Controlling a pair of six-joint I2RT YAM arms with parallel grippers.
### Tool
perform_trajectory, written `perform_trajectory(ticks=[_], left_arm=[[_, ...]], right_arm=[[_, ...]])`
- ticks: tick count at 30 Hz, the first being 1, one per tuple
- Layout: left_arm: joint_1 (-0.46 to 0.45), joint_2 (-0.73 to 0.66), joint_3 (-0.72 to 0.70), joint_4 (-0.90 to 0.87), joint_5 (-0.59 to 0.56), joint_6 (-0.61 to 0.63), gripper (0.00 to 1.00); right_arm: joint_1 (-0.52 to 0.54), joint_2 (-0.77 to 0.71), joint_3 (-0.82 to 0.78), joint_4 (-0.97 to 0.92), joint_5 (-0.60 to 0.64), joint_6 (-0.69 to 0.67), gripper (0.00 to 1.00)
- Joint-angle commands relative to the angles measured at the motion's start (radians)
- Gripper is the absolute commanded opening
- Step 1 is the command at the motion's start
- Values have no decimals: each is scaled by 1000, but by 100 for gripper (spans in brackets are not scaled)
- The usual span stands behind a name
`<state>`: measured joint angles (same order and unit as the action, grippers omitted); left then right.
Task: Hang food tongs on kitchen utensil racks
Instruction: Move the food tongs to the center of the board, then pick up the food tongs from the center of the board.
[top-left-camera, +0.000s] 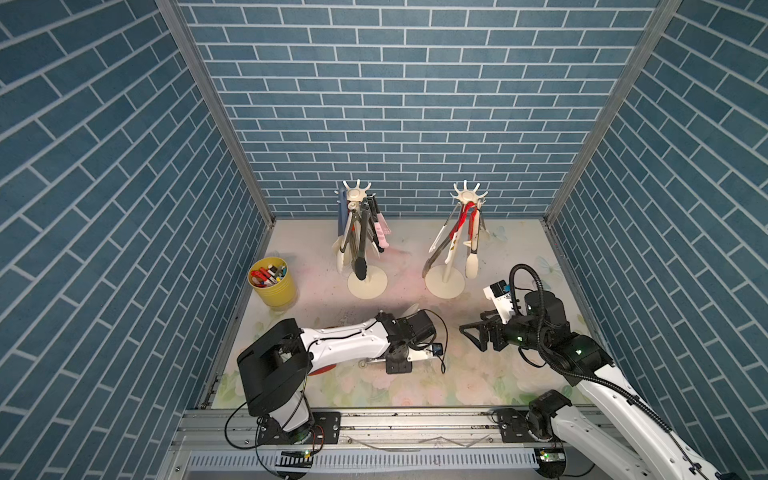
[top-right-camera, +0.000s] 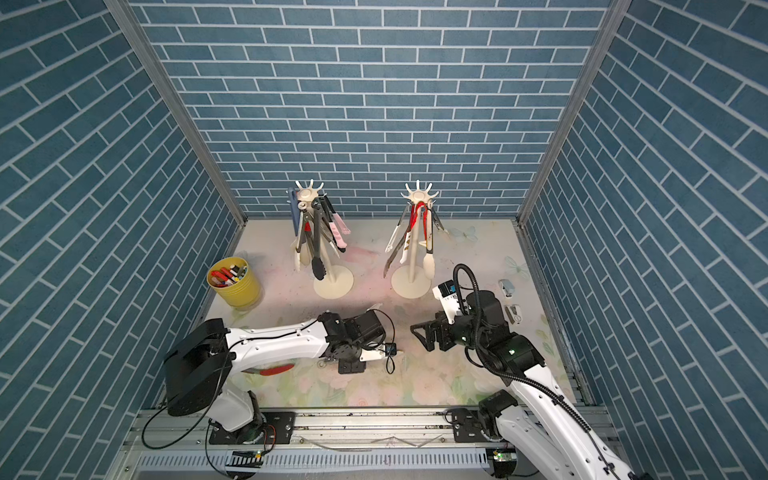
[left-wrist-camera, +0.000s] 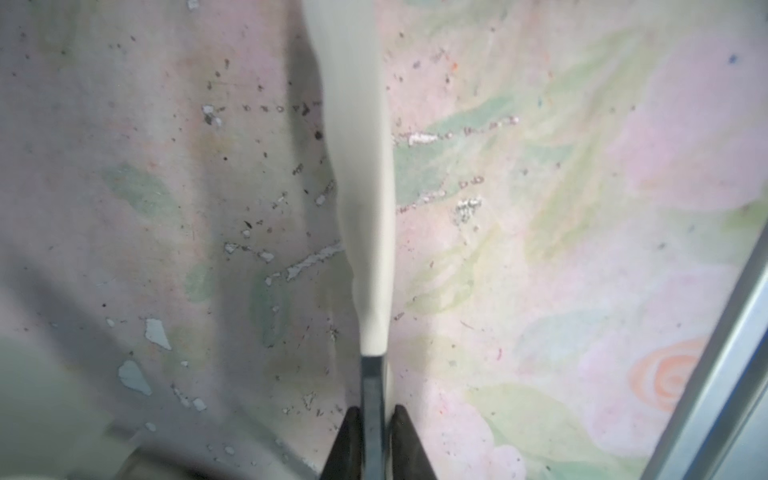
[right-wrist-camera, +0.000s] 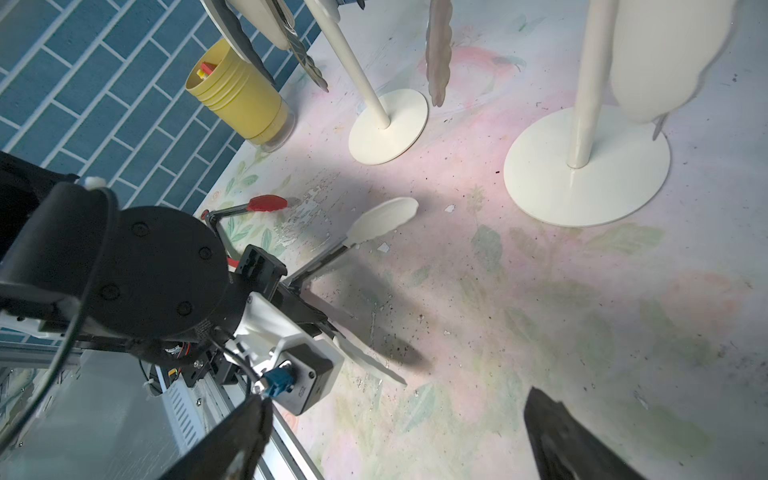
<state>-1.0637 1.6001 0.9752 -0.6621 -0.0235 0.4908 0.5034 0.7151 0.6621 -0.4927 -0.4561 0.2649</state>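
Currently: left tool low at the cream-tipped tongs, right tool wide and empty

**Surface/room.** The floral mat (top-left-camera: 415, 386) has a pale pastel print, scuffed and flaked in front of the racks. Blue brick-pattern walls (top-left-camera: 395, 104) close off three sides. An aluminium rail (top-left-camera: 415, 424) runs along the near edge, and both my arms are mounted on it.

**Edges/room.** The side walls stand right at the mat's edges. Bare mat shows between my two grippers, and between them and the rack bases.

**Around.**
- A yellow cup (top-left-camera: 276, 286) of markers stands by the left wall.
- The left rack (top-left-camera: 370, 289) and right rack (top-left-camera: 446, 284) stand upright at the back, their bases apart.
- Hanging tongs (top-left-camera: 360, 266) crowd both crowns and dangle close to the bases.
- Red-tipped tongs (top-right-camera: 276, 369) lie on the mat under my left forearm.
- Two small grey-white items (top-right-camera: 507, 286) sit near the right edge; I can't identify them.

**Tools.**
- My left gripper (left-wrist-camera: 376, 415) is low over the mat. Its fingertips (left-wrist-camera: 349, 444) stand close on either side of the steel arm of the cream-tipped tongs (right-wrist-camera: 386, 216). I cannot tell whether they pinch it.
- My right gripper (top-left-camera: 473, 332) hovers in front of the right rack, jaws spread wide with nothing between them.
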Motion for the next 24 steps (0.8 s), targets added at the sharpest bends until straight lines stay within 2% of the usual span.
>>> perform_trajectory(ticks=[1, 4, 9, 16, 21, 24], left_arm=[[-5, -57, -11, 17, -32, 30, 40], [-4, -126, -26, 47, -29, 2, 59], [-5, -286, -60, 87, -67, -125, 71], [9, -587, -142, 118, -149, -483, 88], [23, -797, -236, 69, -195, -755, 95], [24, -898, -260, -1, -232, -886, 98]], right_arm=[[3, 7, 45, 6, -1, -13, 96], [3, 9, 48, 2, -1, -22, 96], [3, 12, 60, -13, -10, -41, 96], [4, 72, 75, 5, -87, -76, 93], [17, 161, 77, 32, -148, -101, 89], [66, 226, 94, 26, -126, -142, 88]])
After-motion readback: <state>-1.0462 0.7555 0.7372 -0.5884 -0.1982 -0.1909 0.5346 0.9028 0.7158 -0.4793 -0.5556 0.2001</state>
